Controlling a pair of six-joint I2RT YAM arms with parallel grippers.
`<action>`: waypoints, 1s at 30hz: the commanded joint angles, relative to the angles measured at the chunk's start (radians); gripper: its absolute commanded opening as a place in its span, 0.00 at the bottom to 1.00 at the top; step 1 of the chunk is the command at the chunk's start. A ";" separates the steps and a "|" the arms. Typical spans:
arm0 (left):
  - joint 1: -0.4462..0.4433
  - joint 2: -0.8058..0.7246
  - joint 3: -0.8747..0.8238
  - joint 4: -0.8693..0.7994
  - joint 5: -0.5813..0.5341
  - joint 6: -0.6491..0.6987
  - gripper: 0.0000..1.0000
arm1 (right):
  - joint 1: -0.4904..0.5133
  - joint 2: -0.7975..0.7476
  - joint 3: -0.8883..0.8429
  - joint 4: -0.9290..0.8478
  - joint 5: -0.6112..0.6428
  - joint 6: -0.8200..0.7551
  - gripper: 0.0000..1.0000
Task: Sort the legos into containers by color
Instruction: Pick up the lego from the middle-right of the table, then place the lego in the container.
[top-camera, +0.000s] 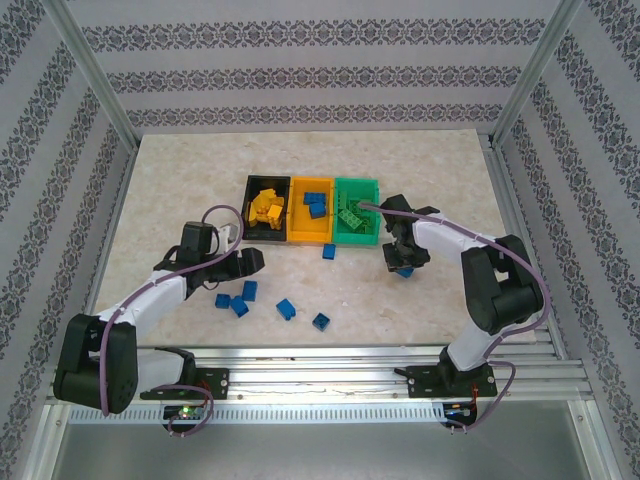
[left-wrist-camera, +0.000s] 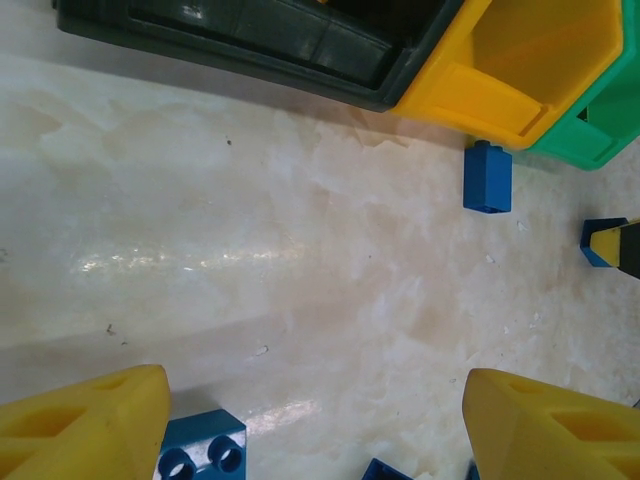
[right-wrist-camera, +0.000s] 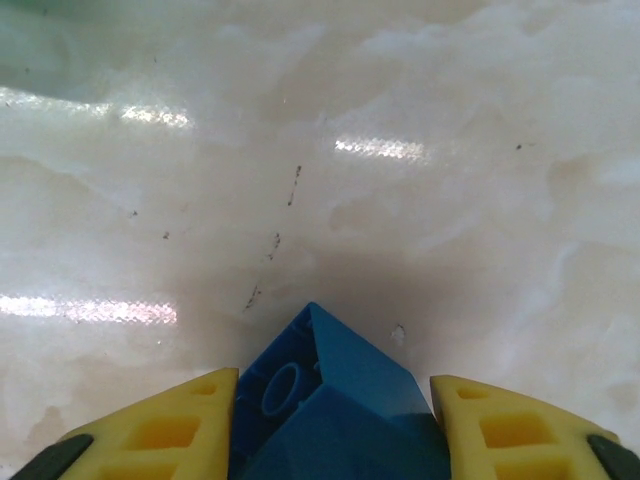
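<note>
Well, the right claw is clenched on a held blue brick, at about 4 o'clock from the green bin. Through its wrist camera, two yellow plastic fingers press that brick's sides. The brick sits tilted with one corner up and a single round hollow showing on its face. Its lower part is cut off by the frame edge. Whether it has cleared the worktop I cannot tell.

The left claw stands released, with its fingers wide apart, at 6 o'clock from the black bin. Seen from its wrist, a two-stud blue brick lies just beside one finger, half cut off at the bottom. Slivers of other blue pieces peek in along that edge, too little to make out.

The three bins are glossy moulded plastic, joined in a row. Yellow bricks are heaped in the black one, and sorted blue bricks lie in the orange bin. Green bricks lie in the green one, their outlines hard to separate from the walls. A lone blue brick lies near the orange bin at 5 o'clock. Five loose blue bricks are scattered at 5 to 6 o'clock from the left claw. The worktop is pale, marbled and shiny, streaked with glare.
</note>
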 joint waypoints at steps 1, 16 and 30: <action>0.029 -0.020 -0.013 0.003 0.009 0.028 0.77 | 0.025 -0.042 0.002 -0.017 -0.064 0.014 0.33; 0.078 -0.075 -0.011 -0.208 -0.223 0.008 0.83 | 0.268 0.068 0.446 0.080 -0.163 0.091 0.36; 0.026 -0.073 0.012 -0.297 -0.244 -0.016 0.71 | 0.293 0.312 0.750 0.053 -0.107 0.019 0.62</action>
